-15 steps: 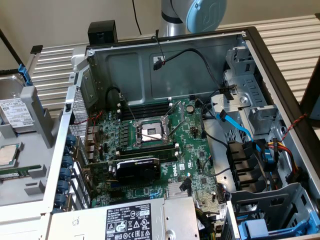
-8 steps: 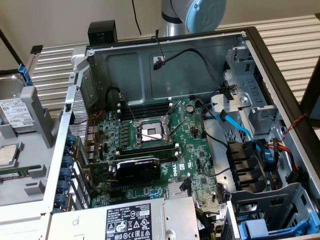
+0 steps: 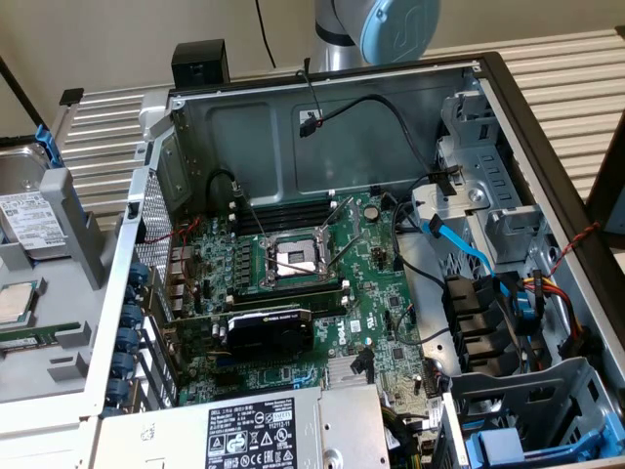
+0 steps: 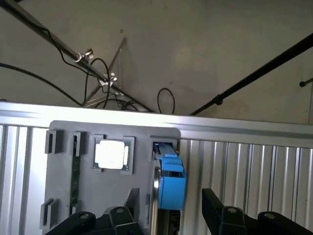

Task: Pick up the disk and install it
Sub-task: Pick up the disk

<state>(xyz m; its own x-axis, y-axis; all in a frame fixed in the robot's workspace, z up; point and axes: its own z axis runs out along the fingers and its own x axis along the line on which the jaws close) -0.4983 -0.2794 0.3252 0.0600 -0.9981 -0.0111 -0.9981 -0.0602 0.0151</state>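
The disk (image 3: 29,217) leans in a slot of the grey parts tray (image 3: 59,322) at the exterior view's left. It is silver with a white label, and a blue carrier clip (image 3: 43,145) shows at its far end. In the wrist view the disk (image 4: 171,183) stands on edge in its blue carrier, in the tray (image 4: 63,196). My gripper (image 4: 168,205) is open. One dark finger (image 4: 128,215) is on one side of the carrier and the other finger (image 4: 215,208) is on the opposite side, both apart from it. The arm's grey-blue joint (image 3: 376,27) shows behind the computer case.
The open computer case (image 3: 322,127) holds a motherboard (image 3: 293,274), a graphics card (image 3: 269,327) and a power-supply box (image 3: 264,430). Drive bays (image 3: 488,322) with a blue cable and another blue carrier (image 3: 508,447) sit on the exterior view's right. A processor chip (image 4: 111,154) and a memory stick (image 4: 75,171) share the tray.
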